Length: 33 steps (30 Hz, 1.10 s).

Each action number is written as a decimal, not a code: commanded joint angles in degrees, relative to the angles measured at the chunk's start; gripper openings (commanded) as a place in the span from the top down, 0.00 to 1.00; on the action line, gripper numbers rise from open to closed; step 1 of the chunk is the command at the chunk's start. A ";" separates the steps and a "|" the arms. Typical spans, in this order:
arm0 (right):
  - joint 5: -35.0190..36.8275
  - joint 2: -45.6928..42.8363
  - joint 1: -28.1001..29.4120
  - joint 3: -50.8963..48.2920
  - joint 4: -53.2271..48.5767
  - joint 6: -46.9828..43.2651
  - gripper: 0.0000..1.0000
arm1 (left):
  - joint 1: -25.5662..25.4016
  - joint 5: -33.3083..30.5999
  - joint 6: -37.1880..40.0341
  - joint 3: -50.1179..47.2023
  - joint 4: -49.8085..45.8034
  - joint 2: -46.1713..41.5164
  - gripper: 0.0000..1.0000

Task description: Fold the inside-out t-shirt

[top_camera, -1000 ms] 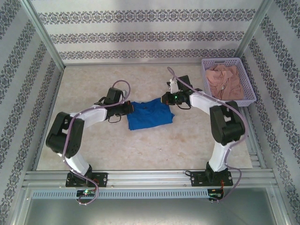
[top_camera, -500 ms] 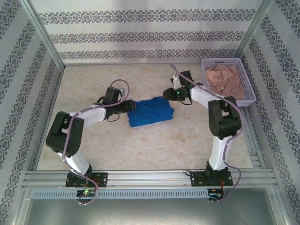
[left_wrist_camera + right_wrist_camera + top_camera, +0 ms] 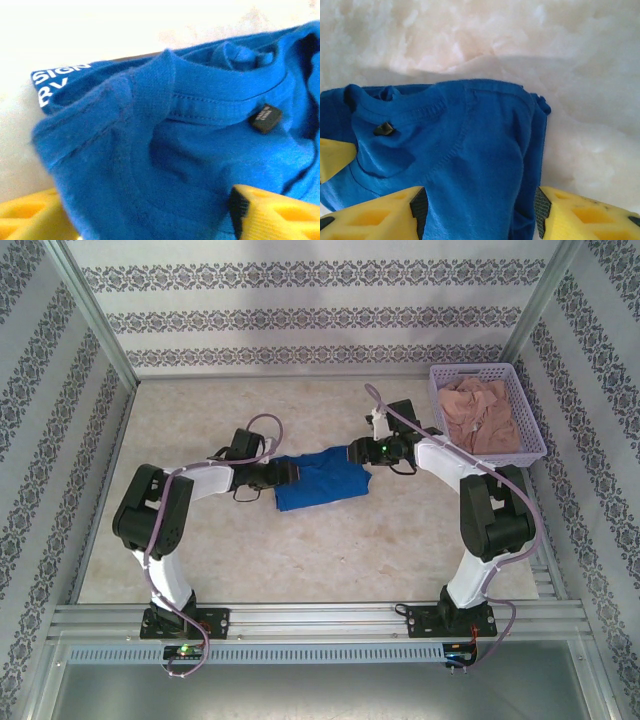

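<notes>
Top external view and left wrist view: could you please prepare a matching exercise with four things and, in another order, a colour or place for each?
Things:
1. t-shirt
2. basket
3. pinkish-beige garment
4. collar label

Descriptions:
a. lavender, at the far right
b. small and dark, sewn at the neckline
c. royal blue, in the middle of the scene
d. crumpled inside the basket

Pairs: 1-c, 2-a, 3-d, 4-b
</notes>
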 commanded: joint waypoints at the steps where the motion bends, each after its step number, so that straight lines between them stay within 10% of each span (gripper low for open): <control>1: -0.65 -2.00 0.18 -1.50 0.49 0.29 0.40 | -0.87 3.53 -1.28 1.03 2.26 3.28 0.39; 10: -0.55 -5.42 0.11 -1.69 -0.20 0.60 0.41 | 2.47 -2.22 4.60 9.10 -7.24 7.16 1.00; 18: -2.33 -8.68 0.32 -2.08 -0.15 1.12 0.41 | 14.51 -18.80 23.40 24.78 -34.48 7.10 1.00; 33: -2.21 -7.99 0.37 -0.46 -4.07 -0.37 0.41 | 28.83 -34.24 41.56 58.26 -53.71 25.71 1.00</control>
